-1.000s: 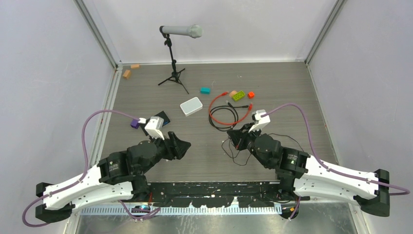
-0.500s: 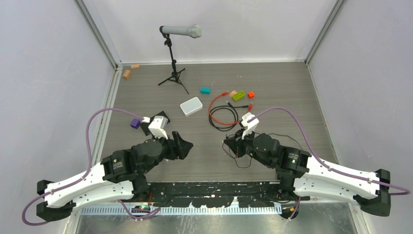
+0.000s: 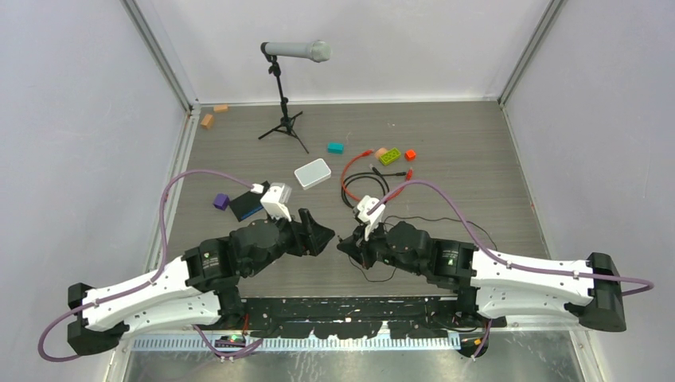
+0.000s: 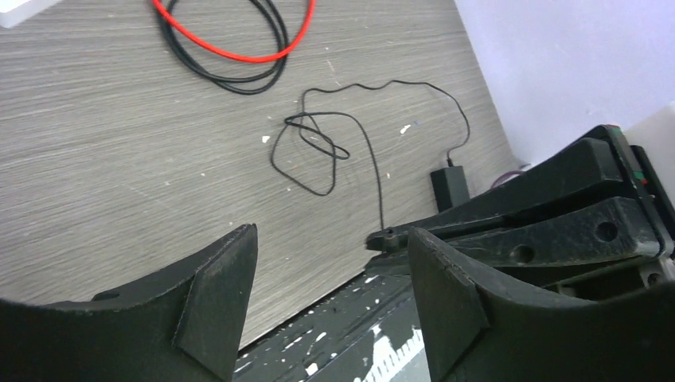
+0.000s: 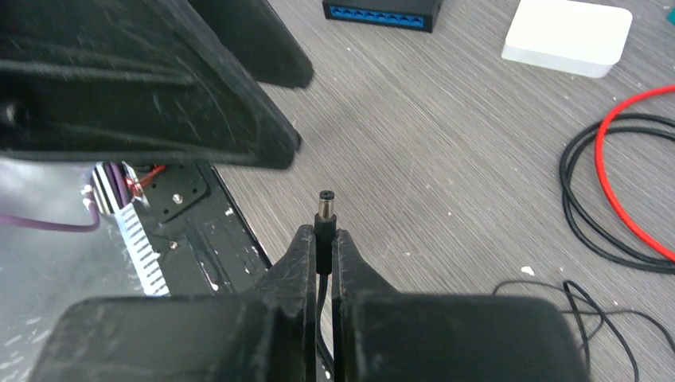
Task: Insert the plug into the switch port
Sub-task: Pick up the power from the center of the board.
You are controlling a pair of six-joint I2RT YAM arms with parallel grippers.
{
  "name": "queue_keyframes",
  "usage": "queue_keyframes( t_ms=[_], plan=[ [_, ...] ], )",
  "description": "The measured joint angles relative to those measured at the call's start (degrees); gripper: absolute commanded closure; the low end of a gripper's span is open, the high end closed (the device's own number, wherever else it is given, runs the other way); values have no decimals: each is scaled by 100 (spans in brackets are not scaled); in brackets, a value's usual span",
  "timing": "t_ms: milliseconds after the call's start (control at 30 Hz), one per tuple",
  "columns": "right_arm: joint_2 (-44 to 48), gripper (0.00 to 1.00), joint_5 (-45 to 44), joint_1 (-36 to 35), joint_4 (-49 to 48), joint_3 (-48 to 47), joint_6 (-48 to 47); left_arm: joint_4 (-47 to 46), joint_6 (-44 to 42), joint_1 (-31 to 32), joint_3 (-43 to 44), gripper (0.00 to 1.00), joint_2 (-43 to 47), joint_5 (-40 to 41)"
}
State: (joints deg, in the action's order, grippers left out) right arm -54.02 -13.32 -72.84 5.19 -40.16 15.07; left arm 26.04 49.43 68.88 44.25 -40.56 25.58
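Observation:
My right gripper [image 3: 344, 241] is shut on a small black barrel plug [image 5: 325, 208] that ends a thin black cable [image 4: 374, 159]; the plug's tip sticks out past the fingertips. My left gripper [image 3: 325, 232] is open and empty, its tips close to the right gripper's, facing them. The switch [image 3: 245, 206], a flat black box, lies left of both; its blue port edge [image 5: 382, 11] shows at the top of the right wrist view. The red cable [image 3: 347, 171] lies coiled on the table, one end [image 3: 409, 173] to the coil's right, held by nothing.
A white rounded box [image 3: 313, 173] lies behind the grippers. A thicker black cable [image 3: 370, 191] is coiled with the red one. A microphone stand [image 3: 282, 119] stands at the back. Small blocks lie around: teal [image 3: 335, 147], green [image 3: 389, 157], red [image 3: 410, 154], purple [image 3: 220, 201].
Both arms have swung toward the middle. The right gripper has carried the black plug left, the left gripper has moved right, and their tips now nearly meet.

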Motion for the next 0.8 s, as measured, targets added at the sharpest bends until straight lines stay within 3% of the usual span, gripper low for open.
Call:
queue_keyframes(
  t_ms=[133,267,433,633,700,733,800],
  plan=[
    [-168,99,63,-13,-391,0,7,-411,98,0,-79,31,-166,-175],
    [-348,99,103,-26,-566,0,9,-769,170,0,-234,38,-343,-321],
    [-382,99,127,-35,-691,0,31,-1032,273,-2,-286,62,-422,-354],
    [-378,99,85,-61,-903,48,76,-1292,332,-4,-472,79,-396,-374],
    [-376,99,35,-61,-986,98,116,-1318,369,-7,-511,88,-380,-374],
    [-376,97,15,-61,-1036,125,129,-1344,398,-7,-522,97,-378,-378],
    [-374,88,-31,-68,-1128,175,140,-1388,413,-4,-529,100,-369,-393]
  ],
)
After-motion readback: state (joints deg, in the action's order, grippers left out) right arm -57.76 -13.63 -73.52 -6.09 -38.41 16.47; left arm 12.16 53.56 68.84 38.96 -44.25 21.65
